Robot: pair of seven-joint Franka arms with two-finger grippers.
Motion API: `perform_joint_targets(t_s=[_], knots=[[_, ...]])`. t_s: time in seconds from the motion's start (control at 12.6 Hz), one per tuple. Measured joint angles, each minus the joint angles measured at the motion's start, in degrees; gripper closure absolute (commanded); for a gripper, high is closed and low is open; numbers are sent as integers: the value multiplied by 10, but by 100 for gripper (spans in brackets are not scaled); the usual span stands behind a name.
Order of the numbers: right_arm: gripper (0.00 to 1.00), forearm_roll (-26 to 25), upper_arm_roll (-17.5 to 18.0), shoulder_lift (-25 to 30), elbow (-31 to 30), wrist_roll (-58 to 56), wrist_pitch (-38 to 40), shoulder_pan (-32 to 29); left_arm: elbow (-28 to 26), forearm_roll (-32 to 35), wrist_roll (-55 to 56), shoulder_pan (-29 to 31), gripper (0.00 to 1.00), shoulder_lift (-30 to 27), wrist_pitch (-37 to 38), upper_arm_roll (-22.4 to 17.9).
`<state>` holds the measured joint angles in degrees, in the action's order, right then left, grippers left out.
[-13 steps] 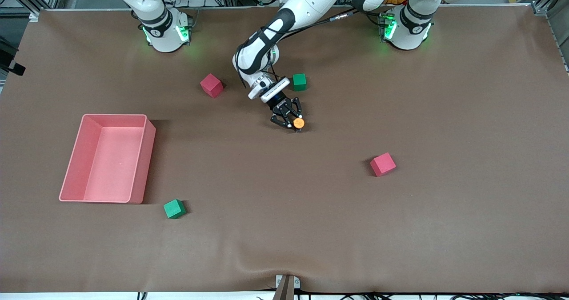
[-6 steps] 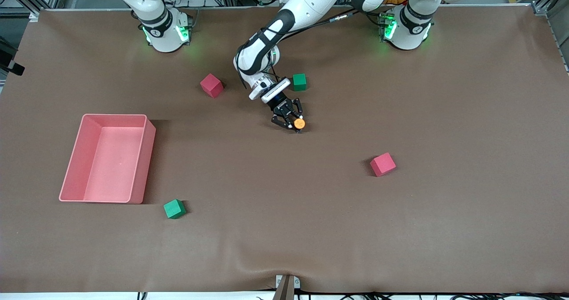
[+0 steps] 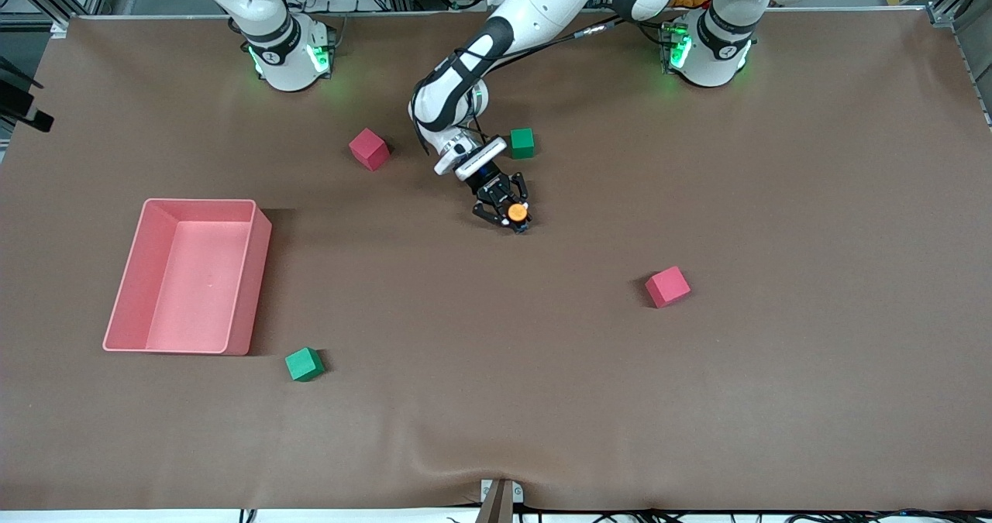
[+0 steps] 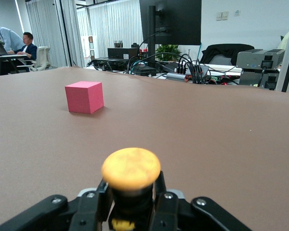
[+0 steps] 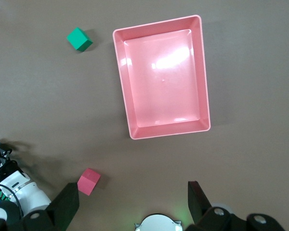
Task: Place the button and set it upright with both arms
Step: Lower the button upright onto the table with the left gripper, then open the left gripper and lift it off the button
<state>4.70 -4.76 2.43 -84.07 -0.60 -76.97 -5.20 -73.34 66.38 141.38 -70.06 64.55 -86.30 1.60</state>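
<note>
I have the right gripper (image 5: 130, 204) held high over the pink tray (image 5: 162, 77) near the right arm's end of the counter (image 3: 775, 399), its fingers spread wide and holding nothing; that arm is moving.

Near the middle of the counter I read this as the placing step. The left gripper (image 3: 508, 215) is down at the surface, and the button (image 3: 517, 212) sits between its fingers, orange cap up, upright in the left wrist view (image 4: 131, 169). The fingers (image 4: 94, 209) lie close against the black body on both sides, pinching it or only just slackening; I cannot tell which.

My next move, I judge, is to spread those fingers evenly and lift straight up, so the small, top-heavy button is not dragged over.
</note>
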Motion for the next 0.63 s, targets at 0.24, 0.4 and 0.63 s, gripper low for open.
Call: perform_joint_targets(t_s=[0.24,0.4,0.63], knots=[[0,-6,2,0,0,2,0,17,-1,3,-2,-2,0,0,0,0],[0,-14,2,0,0,11,0,22,0,4,-9,-5,0,0,0,0],[0,-15,1,0,0,13,0,22,4,4,-45,-18,0,-2,11,0]])
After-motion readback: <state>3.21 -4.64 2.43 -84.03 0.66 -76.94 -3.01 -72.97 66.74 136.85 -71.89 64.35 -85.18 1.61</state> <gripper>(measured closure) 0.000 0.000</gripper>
